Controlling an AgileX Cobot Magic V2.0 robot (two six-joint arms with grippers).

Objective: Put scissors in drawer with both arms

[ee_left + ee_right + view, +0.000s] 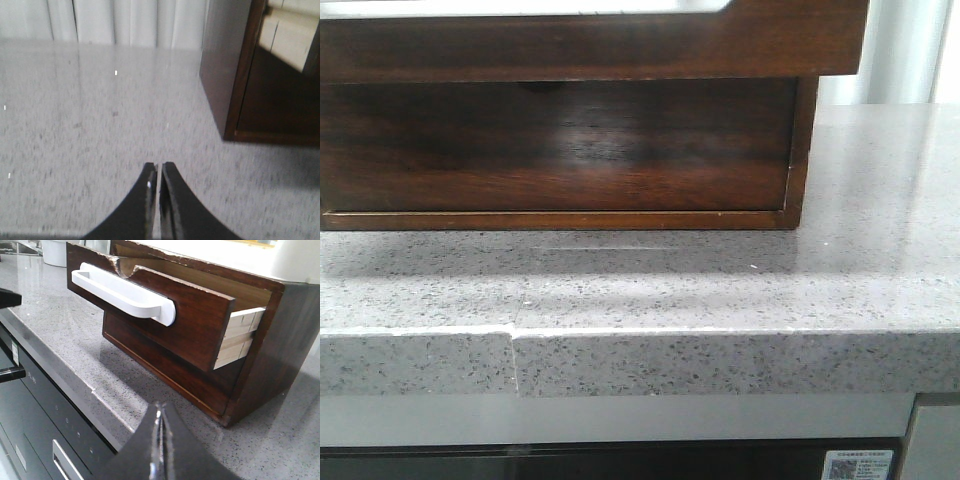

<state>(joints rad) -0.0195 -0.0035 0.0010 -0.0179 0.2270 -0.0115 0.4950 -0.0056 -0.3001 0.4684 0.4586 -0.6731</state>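
Both grippers pressed closed and empty over the speckled grey stone counter point(720, 290); no scissors show in any view.

The black right gripper point(159, 440) hangs near the counter's edge, and beyond it the glossy dark brown wooden drawer point(190, 320) stands pulled out of the chest point(270, 355), a white bar handle point(125, 292) across its front. The left gripper point(159, 185) hovers beside the chest's corner.
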